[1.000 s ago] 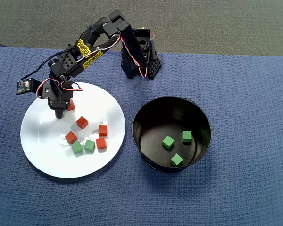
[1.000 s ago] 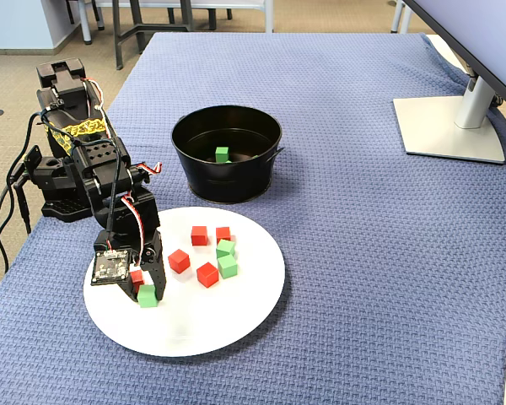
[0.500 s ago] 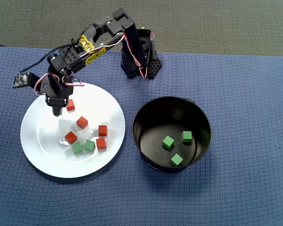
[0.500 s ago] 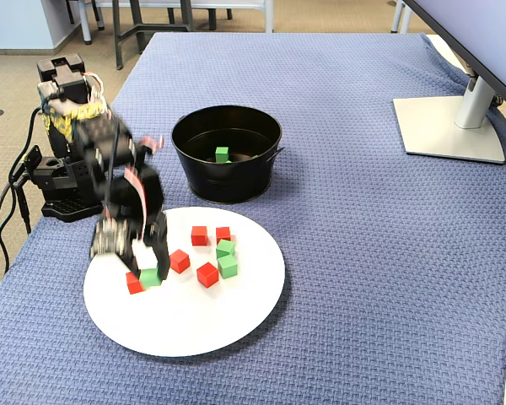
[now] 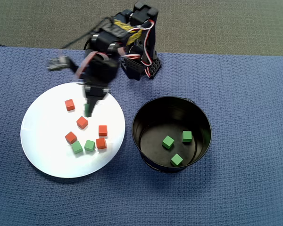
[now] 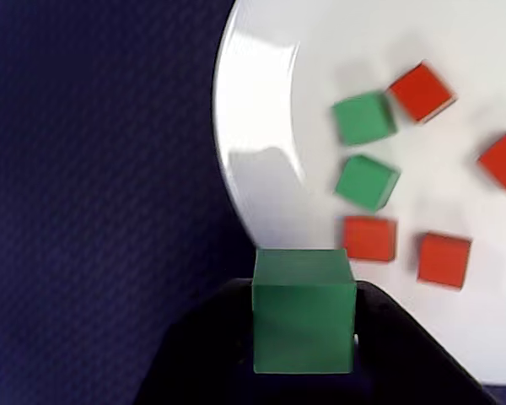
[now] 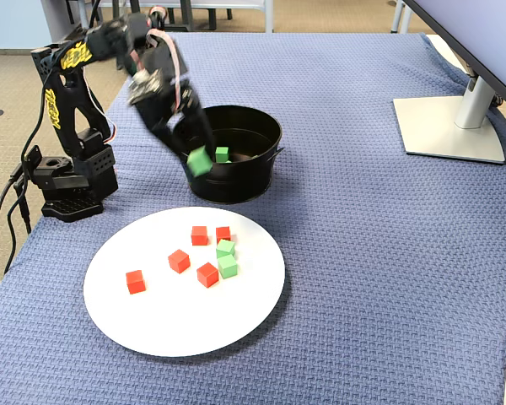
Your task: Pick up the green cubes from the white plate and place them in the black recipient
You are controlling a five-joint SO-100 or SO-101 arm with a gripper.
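I have the gripper clamped on one green cube, lifted clear above the white plate. In the overhead view the black recipient lies to the right of my gripper, just beside the plate's right edge, with three green cubes inside. So the carry, as I judge it, runs rightward across the rim. Two more green cubes sit side by side near the plate's near edge, among five red cubes.
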